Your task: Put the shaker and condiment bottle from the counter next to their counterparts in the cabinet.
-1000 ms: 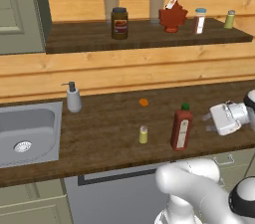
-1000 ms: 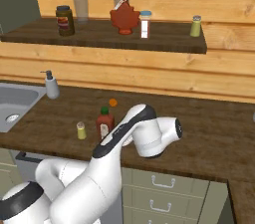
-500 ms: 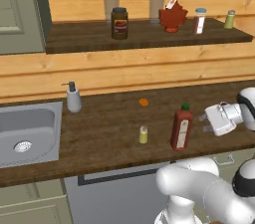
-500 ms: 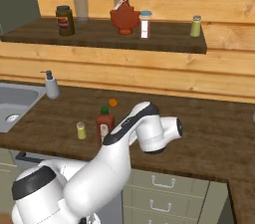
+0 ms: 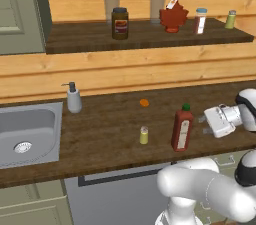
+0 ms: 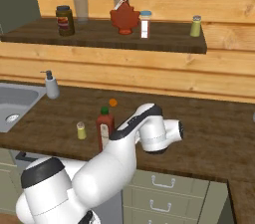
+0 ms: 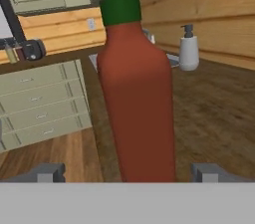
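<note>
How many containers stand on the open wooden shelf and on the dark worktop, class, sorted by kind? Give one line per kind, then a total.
Red sauce bottles: 2, the tall slim dark-red bottle with green cap and the squat maple-leaf-shaped red bottle
Shakers: 3, the small yellowish shaker, the white blue-capped shaker and the green shaker
Brown jars with black lid: 1
Grey soap dispensers: 1
Total: 7
</note>
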